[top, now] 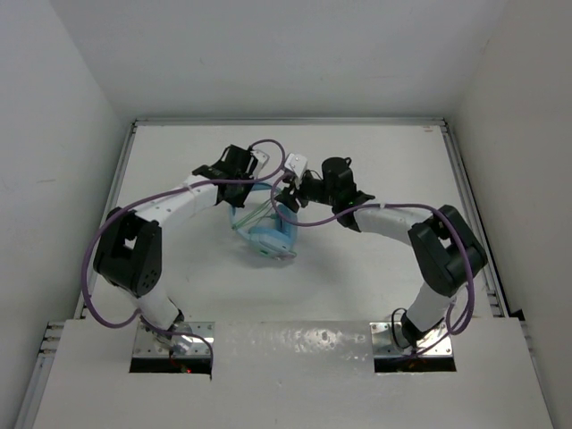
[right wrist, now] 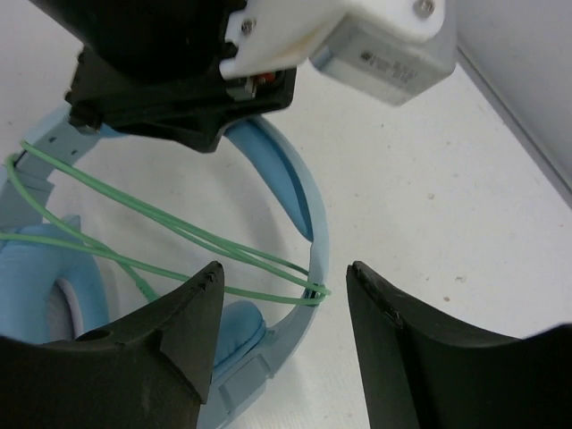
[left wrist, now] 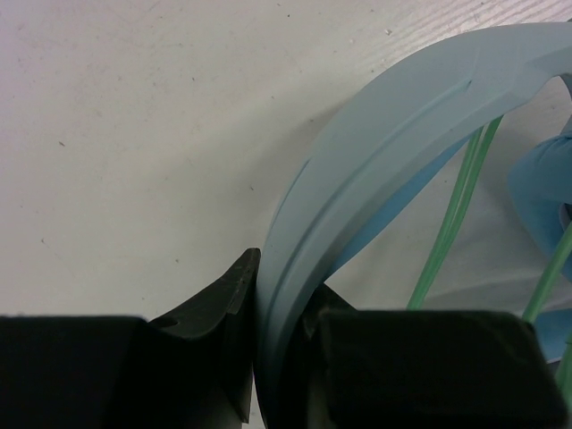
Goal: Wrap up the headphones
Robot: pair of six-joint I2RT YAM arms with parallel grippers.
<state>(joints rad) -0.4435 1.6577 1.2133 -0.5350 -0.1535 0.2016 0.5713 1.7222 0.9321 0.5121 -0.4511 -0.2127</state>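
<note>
Headphones: table centre, headband clamped in closed left gripper at their 11 o'clock.
Cord: loose loops across headband.
Right gripper: 2 o'clock, jaws apart, empty.
Risk: unheld loops may slip off, unwinding the wrap.

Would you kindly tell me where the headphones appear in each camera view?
Top external: headphones in the middle of the picture.
Left wrist: headband arcing from bottom centre to upper right.
Right wrist: left half, ear cup lower left.
Shared landmark: pale green cord, in both wrist views.
</note>
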